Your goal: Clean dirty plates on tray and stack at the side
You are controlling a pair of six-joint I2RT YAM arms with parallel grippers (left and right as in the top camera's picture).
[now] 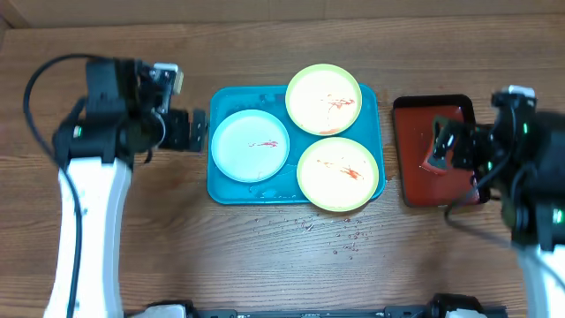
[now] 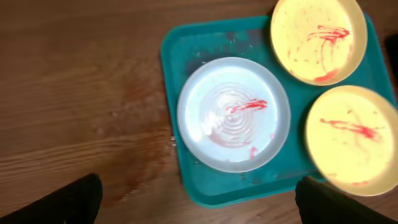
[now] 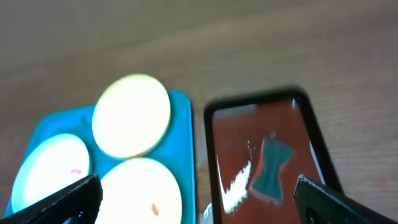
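The turquoise tray (image 1: 221, 190) holds three plates with red sauce smears: a light blue plate (image 1: 251, 145) on the left, a yellow-green plate (image 1: 323, 99) at the back and a second yellow-green plate (image 1: 337, 173) at the front. My left gripper (image 1: 196, 131) is open and empty beside the tray's left edge. In the left wrist view its fingers (image 2: 199, 205) straddle the tray's corner (image 2: 186, 50) below the blue plate (image 2: 233, 115). My right gripper (image 1: 452, 148) is open and empty over the dark red tray (image 1: 415, 190).
A dark teal sponge-like pad (image 3: 272, 167) lies in the dark red tray (image 3: 230, 143), right of the turquoise tray (image 3: 180, 124). Small drops of red sauce are scattered on the wooden table in front of the turquoise tray.
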